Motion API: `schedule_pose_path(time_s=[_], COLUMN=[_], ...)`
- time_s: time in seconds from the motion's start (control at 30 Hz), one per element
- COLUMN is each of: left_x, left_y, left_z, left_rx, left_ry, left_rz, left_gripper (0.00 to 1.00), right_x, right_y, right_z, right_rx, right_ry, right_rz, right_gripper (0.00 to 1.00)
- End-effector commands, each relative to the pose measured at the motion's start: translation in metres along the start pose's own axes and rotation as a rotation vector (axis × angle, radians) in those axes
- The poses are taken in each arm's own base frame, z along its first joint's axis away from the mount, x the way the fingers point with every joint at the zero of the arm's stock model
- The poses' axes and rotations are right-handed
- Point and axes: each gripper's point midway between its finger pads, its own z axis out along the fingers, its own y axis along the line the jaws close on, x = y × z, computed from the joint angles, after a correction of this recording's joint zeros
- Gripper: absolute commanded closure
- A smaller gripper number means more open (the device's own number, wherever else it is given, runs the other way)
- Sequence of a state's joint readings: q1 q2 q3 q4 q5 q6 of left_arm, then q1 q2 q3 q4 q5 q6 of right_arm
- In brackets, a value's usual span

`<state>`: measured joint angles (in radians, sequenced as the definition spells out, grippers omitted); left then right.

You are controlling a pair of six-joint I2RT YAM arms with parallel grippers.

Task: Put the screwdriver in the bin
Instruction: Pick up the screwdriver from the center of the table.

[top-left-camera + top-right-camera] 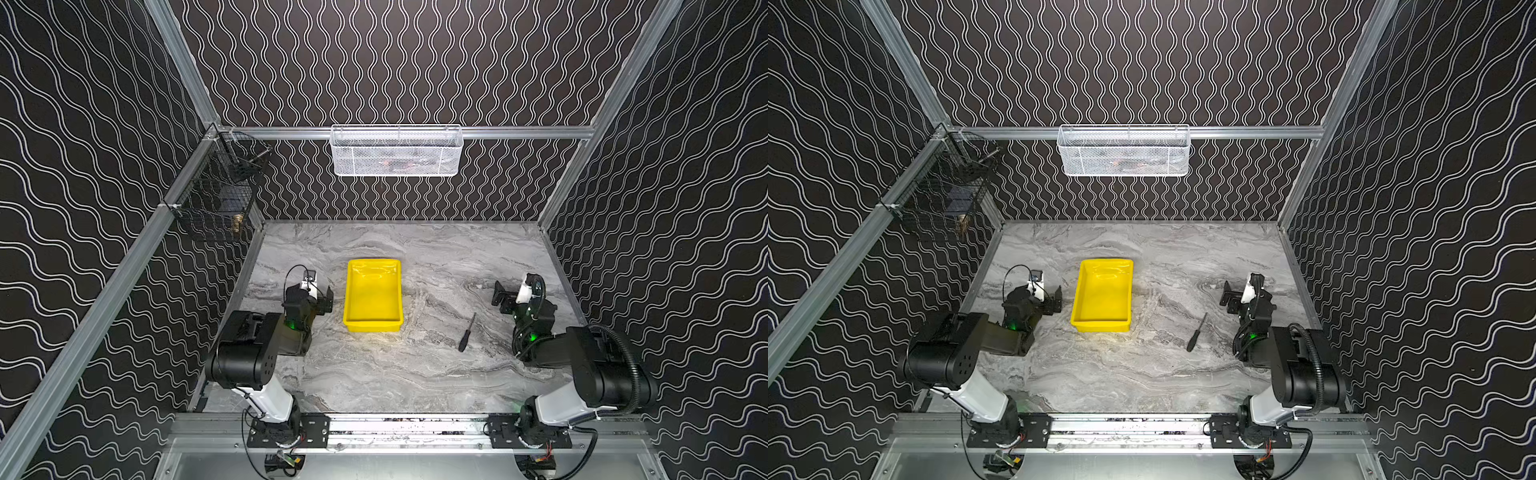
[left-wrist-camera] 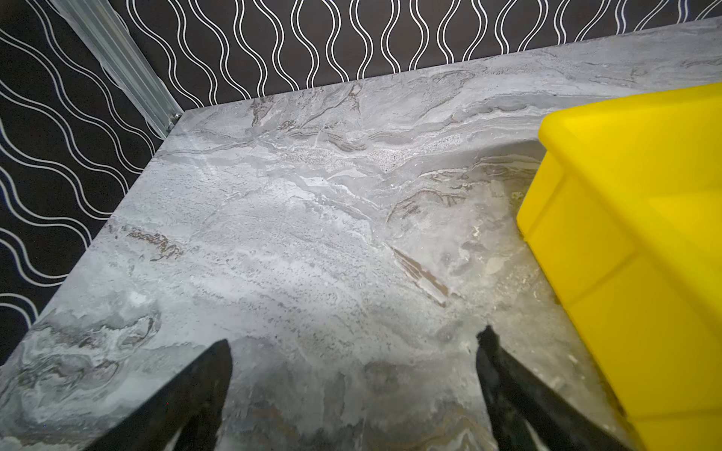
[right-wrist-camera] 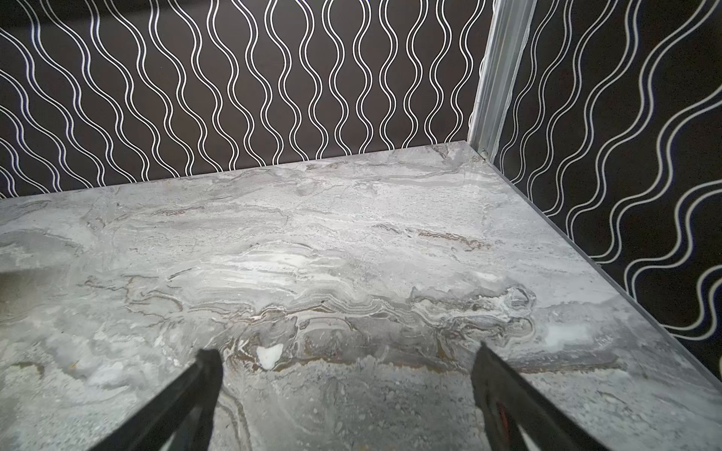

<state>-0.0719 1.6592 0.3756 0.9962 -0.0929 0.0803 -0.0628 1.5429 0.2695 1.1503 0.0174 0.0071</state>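
Observation:
A small black-handled screwdriver (image 1: pixel 466 333) (image 1: pixel 1196 333) lies flat on the marble table, between the bin and my right arm. The bright yellow bin (image 1: pixel 373 296) (image 1: pixel 1103 296) stands mid-table with nothing in it; its outer wall (image 2: pixel 633 242) fills one side of the left wrist view. My left gripper (image 1: pixel 327 298) (image 2: pixel 353 343) is open, just left of the bin, nothing between its fingers. Over bare marble to the right, past the screwdriver's tip, my right gripper (image 1: pixel 500 298) (image 3: pixel 345 355) is open and holds nothing. Neither wrist view shows the screwdriver.
A white mesh basket (image 1: pixel 397 150) hangs on the back wall rail. A black wire basket (image 1: pixel 220 187) hangs at the back left corner. Patterned walls close the table on three sides, and an aluminium rail (image 1: pixel 407 428) with both arm bases runs along the front.

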Motion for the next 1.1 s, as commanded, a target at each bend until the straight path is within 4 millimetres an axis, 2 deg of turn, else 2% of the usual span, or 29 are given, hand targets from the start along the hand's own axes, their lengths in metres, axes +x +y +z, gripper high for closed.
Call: schedule_pose_path(time_s=[0.0,0.83,1.07], left_x=[-0.005,-0.005,-0.009], left_y=[0.0,0.0,0.009], left_z=[0.001,-0.001,-0.008], left_rx=[0.001,0.008,-0.047], left_ry=[-0.019,-0.025,-0.056], left_rz=[-0.005,-0.012,-0.027], left_gripper=[0.01,0.01,0.01], right_x=[-0.006,-0.005,-0.004], right_y=[0.0,0.0,0.0], right_z=[0.0,0.002,0.002], right_rx=[0.003,0.0,0.002], right_ry=[-0.022,-0.015,-0.012], right_rz=[-0.004,-0.007,-0.007], right_gripper=[0.0,0.01,0.01])
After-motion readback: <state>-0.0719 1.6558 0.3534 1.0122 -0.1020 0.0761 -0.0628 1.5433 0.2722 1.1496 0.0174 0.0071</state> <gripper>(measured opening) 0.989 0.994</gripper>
